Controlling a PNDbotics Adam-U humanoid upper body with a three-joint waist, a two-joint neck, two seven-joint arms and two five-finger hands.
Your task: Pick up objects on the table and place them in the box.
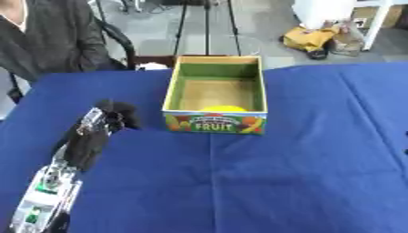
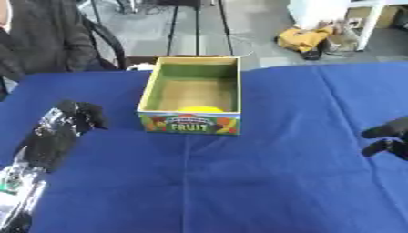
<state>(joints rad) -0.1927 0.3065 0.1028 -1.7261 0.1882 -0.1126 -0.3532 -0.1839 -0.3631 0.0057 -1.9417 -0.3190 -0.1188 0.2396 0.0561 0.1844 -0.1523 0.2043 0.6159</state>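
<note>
- A cardboard fruit box (image 1: 213, 91) is seen open-topped at the middle of a blue tablecloth (image 1: 263, 177), placed where either arm could reach it
- A yellow object (image 1: 223, 108) is shown already inside the box, against its near wall
- The left hand (image 1: 115, 116) is held just beside the box's left side, above the cloth; its fingers appear curled with nothing in them
- The right hand (image 2: 388, 139) is glimpsed at the right edge, fingers partly bent and nothing held
- No loose objects can be made out on the cloth, so the task is judged nearly done
</note>
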